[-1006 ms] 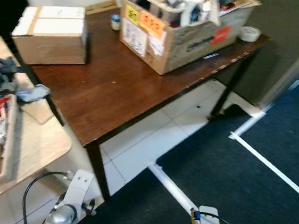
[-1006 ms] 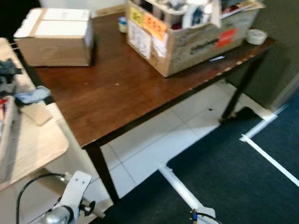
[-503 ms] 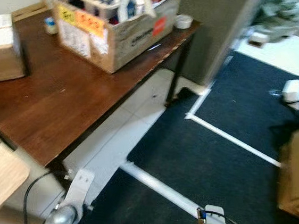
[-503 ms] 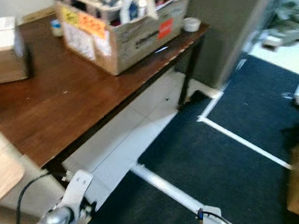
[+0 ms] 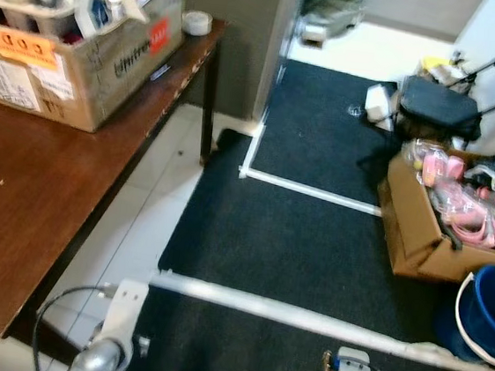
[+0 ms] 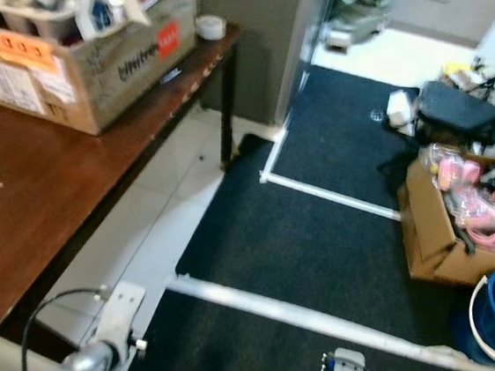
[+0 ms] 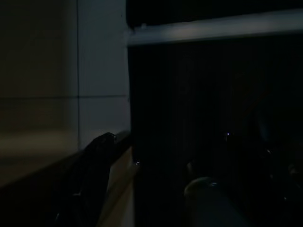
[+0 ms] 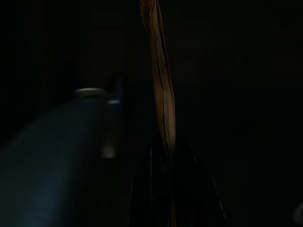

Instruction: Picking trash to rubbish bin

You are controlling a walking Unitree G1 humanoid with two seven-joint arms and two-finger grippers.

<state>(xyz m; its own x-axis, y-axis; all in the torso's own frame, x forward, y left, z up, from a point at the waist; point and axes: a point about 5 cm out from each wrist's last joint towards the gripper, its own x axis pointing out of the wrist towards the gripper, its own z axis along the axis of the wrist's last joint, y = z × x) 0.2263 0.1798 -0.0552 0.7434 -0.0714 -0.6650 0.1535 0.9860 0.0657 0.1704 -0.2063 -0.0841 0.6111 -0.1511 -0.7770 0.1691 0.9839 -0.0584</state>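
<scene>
Cardboard scrap (image 8: 161,85) pinched edge-on in right end effector (image 8: 168,156) (dark view).

Wood, cardboard, carpet and plastic, mostly matt.

The table (image 5: 24,206) is dark brown wood with a faint sheen; the box (image 5: 75,52) on it is plain matt cardboard with paper labels, as is the open box (image 5: 419,239) on the floor. The carpet (image 5: 286,243) is dark, rough cloth, edged with smooth white strips; the tiles (image 5: 138,218) beside it are pale and slightly glossy. The bucket (image 5: 491,313) is smooth blue plastic. The right gripper (image 8: 165,189) pinches a thin brown cardboard-like strip (image 8: 160,75).
</scene>
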